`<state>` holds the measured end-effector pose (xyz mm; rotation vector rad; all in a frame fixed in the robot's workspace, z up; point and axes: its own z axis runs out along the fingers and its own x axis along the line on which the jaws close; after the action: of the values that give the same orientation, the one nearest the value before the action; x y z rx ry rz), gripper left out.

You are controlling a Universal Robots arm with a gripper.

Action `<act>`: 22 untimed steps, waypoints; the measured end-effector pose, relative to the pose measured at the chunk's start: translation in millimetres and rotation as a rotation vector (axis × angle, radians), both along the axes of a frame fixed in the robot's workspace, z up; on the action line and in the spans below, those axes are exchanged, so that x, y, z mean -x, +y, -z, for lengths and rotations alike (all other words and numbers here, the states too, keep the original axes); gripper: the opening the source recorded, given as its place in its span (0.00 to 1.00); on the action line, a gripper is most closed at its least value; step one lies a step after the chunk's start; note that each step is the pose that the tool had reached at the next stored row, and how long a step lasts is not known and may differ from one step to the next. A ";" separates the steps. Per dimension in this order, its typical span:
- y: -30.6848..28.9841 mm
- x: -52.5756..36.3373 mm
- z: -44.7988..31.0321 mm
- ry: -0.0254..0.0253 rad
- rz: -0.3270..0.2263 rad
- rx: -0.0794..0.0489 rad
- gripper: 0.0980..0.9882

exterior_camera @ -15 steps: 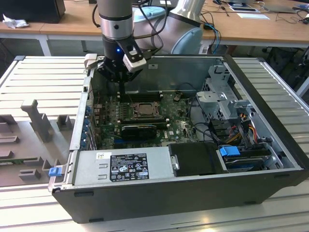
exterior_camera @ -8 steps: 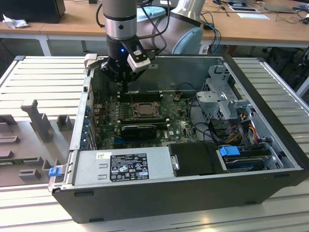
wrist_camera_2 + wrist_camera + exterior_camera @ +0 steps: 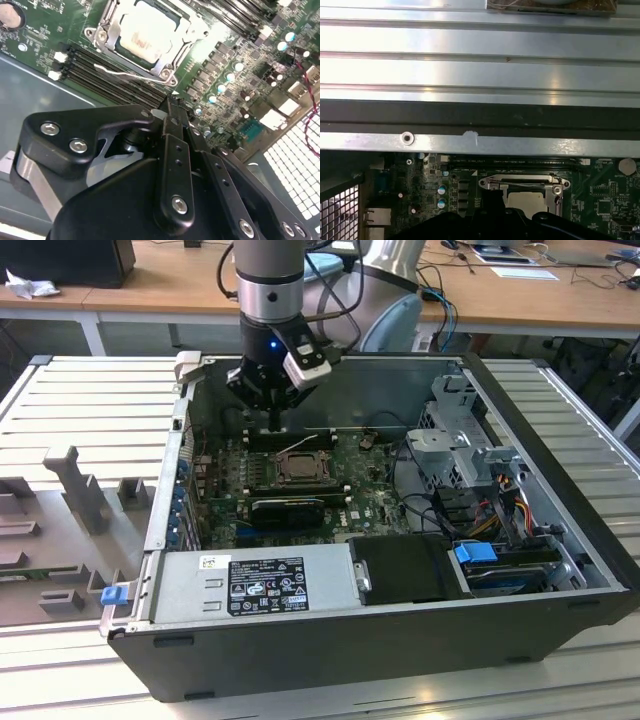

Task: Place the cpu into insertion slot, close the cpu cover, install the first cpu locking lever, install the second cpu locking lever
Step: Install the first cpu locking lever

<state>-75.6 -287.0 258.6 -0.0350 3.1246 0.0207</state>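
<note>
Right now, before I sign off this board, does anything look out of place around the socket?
Yes. A thin wire locking lever lies loose and slanted across the memory slots beside the cpu cover, which is down over the cpu; it looks unlatched. The gripper hangs shut close to it.

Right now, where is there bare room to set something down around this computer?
Free: ribbed table on the exterior view's left, behind the grey fixtures, and the strip on its right, beside the case. Crowded: inside the case, with motherboard, cables, drive cage and the tool.
</note>
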 end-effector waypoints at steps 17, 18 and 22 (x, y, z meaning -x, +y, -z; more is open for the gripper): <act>-1.1 -22.2 13.7 0.0000 0.000 -0.055 0.01; -1.1 -23.0 13.9 0.0001 0.000 -0.055 0.01; -1.1 -23.6 15.1 0.0001 0.000 -0.055 0.01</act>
<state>-52.0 -288.1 243.4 -0.0340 3.1224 0.1067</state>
